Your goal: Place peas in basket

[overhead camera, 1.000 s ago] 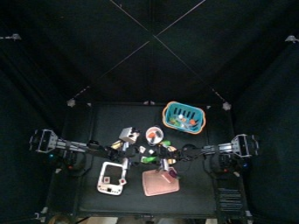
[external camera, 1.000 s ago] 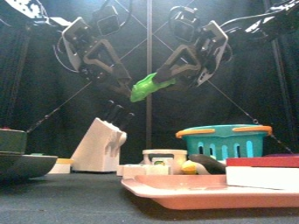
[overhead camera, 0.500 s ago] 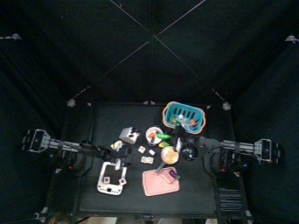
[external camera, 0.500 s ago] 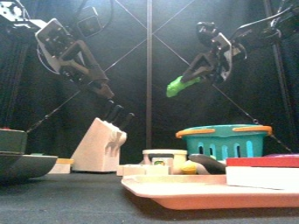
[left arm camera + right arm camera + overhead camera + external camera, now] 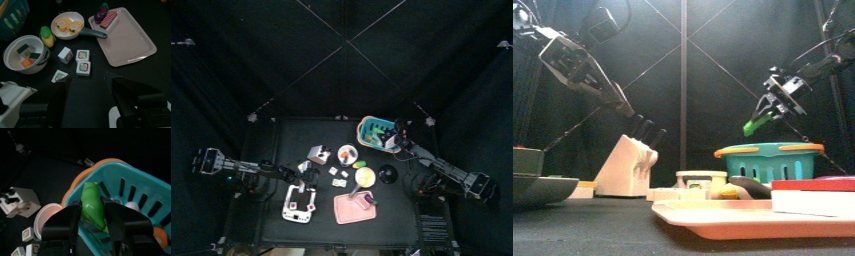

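The peas are a green pod [image 5: 93, 205] held between the jaws of my right gripper [image 5: 95, 223]. In the front view the pod [image 5: 754, 126] hangs just above the teal-blue basket [image 5: 770, 160], under the right gripper [image 5: 770, 108]. In the top view the right gripper [image 5: 390, 142] is at the basket [image 5: 378, 128], at the table's back right. The right wrist view shows the basket's slotted wall [image 5: 137, 190] right behind the pod. My left gripper [image 5: 87, 82] is open and empty, raised over the table's left side [image 5: 617, 98].
A pink tray [image 5: 130, 37] holds a block and a purple item. Around it are a pan with an egg [image 5: 70, 25], a white bowl [image 5: 23, 50], small sushi cubes [image 5: 83, 67] and a white knife block [image 5: 627, 165].
My right gripper has carried the pea pod from the middle to the right and slightly up, to just above the basket. My left arm has drawn back to the left.
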Robot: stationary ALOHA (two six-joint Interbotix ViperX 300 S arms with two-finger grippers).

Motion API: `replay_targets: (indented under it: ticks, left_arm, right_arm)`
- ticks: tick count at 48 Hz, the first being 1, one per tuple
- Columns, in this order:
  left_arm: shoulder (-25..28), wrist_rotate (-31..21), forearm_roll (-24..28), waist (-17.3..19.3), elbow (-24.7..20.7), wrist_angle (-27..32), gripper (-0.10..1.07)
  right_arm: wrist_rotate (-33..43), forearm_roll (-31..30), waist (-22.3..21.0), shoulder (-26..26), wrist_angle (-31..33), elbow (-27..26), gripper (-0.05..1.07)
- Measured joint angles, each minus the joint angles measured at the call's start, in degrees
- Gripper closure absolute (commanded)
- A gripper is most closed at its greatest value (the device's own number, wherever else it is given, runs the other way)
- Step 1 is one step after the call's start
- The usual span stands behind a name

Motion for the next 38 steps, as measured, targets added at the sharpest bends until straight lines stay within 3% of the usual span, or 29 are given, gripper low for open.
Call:
replay_targets:
  ticks: [16, 38]
  left_arm:
    - [-5.7, 2.8, -1.5, 4.0, 4.1, -0.6, 0.06]
    - [-6.5, 3.1, -5.0, 5.4, 6.2, -2.1, 0.06]
  right_arm:
    - [0.0, 4.7, -2.2, 5.3, 11.7, -1.8, 0.34]
    - [0.1, 3.2, -8.0, 8.8, 15.3, -3.3, 0.34]
